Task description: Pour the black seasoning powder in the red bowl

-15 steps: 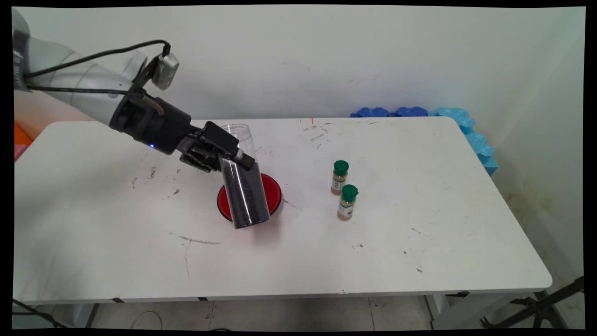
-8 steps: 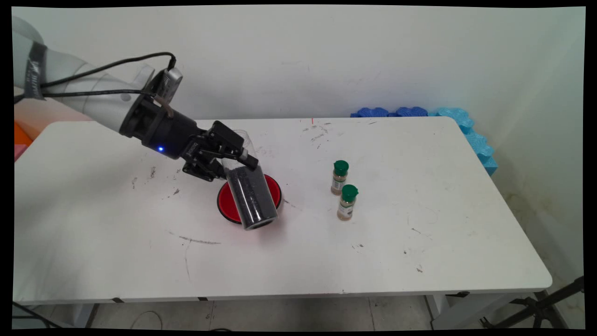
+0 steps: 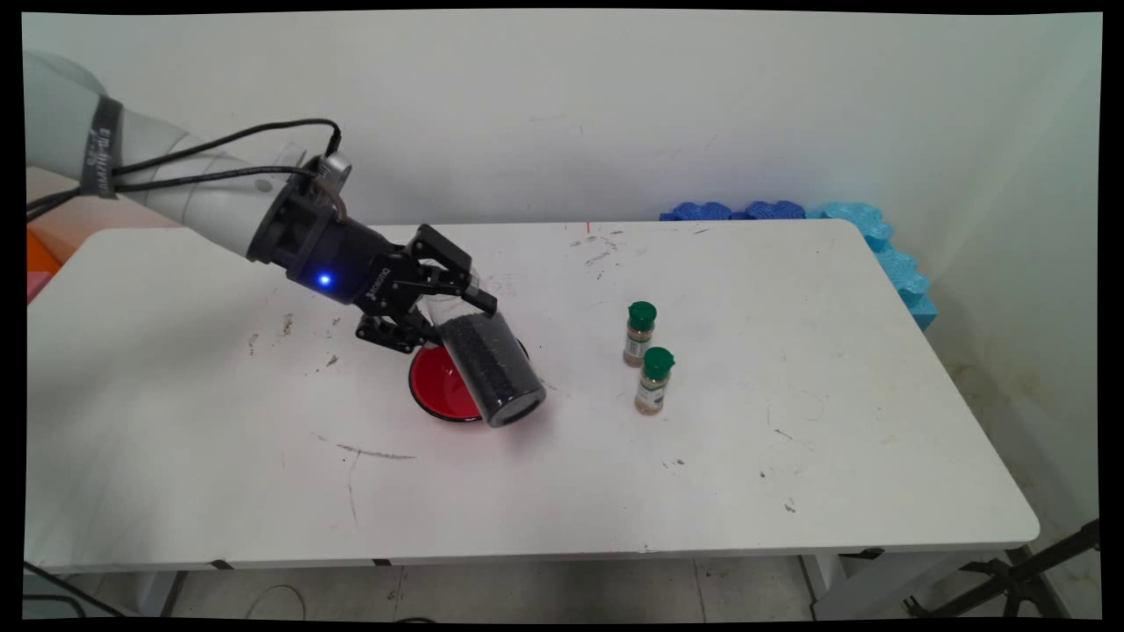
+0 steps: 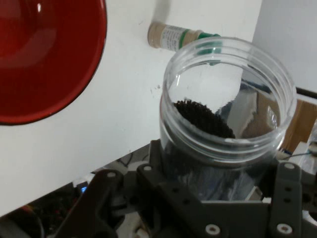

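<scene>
Gripper (image 3: 443, 307) clamping a clear jar of black grains (image 3: 492, 364), fingers closed around its upper body | jar is tipping further over the red bowl (image 3: 436, 391), its base swinging outward | two green-capped spice bottles (image 3: 647, 358) standing beside the bowl.

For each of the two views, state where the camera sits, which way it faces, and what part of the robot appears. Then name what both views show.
Main view: fixed above the table's near side, looking down across it to the wall; the arm enters from upper left, its gripper holding a tilted clear jar of dark grains.
Hand view: on the hand, looking along the gripper; black linkage rises from the bottom edge.
Shared: the jar, the red bowl, a green-capped spice bottle.
</scene>
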Controlling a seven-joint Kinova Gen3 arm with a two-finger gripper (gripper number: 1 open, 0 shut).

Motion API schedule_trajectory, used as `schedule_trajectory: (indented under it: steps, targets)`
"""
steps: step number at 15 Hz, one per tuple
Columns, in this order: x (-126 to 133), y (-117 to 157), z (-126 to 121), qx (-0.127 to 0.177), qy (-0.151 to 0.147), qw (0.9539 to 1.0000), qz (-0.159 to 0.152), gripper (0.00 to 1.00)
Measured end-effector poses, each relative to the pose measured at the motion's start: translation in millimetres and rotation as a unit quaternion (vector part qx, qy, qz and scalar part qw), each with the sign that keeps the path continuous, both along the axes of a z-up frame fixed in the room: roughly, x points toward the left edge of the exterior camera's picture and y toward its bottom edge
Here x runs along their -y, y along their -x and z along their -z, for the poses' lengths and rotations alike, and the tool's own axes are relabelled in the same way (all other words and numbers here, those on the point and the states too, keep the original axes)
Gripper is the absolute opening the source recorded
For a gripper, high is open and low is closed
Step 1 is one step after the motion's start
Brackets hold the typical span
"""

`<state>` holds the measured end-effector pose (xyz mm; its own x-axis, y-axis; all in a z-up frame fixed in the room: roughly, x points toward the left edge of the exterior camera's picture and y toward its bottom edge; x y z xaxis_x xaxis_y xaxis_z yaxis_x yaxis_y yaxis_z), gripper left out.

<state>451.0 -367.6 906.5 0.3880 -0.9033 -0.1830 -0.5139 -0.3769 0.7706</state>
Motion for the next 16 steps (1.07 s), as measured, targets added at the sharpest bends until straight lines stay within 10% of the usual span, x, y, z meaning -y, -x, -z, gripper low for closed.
schedule_trajectory:
  steps: [16]
  targets:
    - [9,3,23,-0.076,-0.142,0.9805,-0.113,0.0]
